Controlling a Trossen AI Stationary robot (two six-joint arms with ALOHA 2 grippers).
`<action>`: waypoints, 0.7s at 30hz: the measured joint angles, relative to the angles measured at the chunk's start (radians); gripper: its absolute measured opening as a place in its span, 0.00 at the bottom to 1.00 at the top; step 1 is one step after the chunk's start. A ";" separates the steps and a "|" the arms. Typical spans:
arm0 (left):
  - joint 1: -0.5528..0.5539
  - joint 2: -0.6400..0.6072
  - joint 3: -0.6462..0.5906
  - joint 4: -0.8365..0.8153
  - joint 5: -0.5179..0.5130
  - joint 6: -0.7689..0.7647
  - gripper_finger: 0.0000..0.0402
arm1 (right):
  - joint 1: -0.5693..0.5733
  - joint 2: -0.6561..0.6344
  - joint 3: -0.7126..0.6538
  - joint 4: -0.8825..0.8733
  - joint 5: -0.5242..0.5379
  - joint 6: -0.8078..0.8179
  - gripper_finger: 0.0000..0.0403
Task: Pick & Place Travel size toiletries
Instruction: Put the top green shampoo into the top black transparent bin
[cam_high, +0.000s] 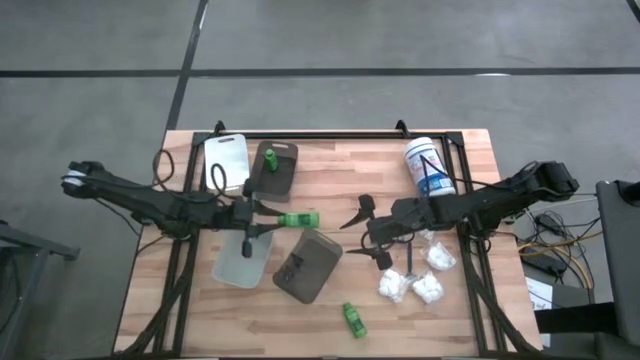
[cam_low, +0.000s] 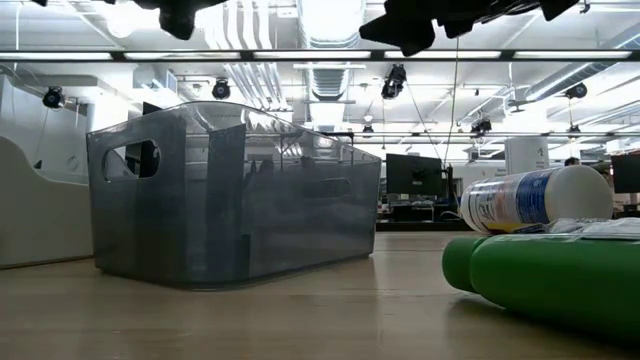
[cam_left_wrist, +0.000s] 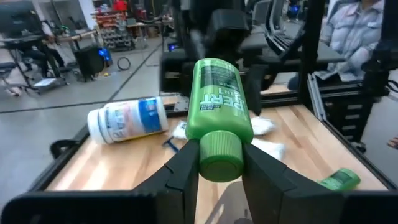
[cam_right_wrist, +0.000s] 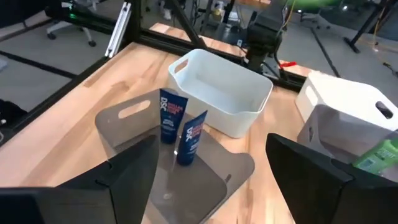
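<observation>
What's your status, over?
Left gripper shut on green bottle, held over the table. Right gripper open, empty, above grey bin holding two blue tubes. Nothing blocking.

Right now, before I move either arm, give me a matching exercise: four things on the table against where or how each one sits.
Things:
1. blue tubes
2. white tub
3. white packets
4. left gripper

States:
A. shut on a green bottle
B. heaped on the bare table
C. standing in the grey tray
D. lying on its side

Pairs: 1-C, 2-D, 3-B, 4-A.
</observation>
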 joint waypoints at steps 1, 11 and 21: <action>0.003 -0.011 -0.002 -0.013 -0.024 0.003 0.25 | 0.000 -0.001 0.000 -0.003 0.000 0.003 0.73; 0.125 -0.036 0.042 -0.265 -0.128 -0.083 0.25 | 0.000 -0.022 0.000 -0.097 0.003 0.012 0.72; 0.291 -0.036 0.117 -0.542 -0.128 -0.173 0.25 | 0.000 -0.022 0.001 -0.139 0.003 0.029 0.63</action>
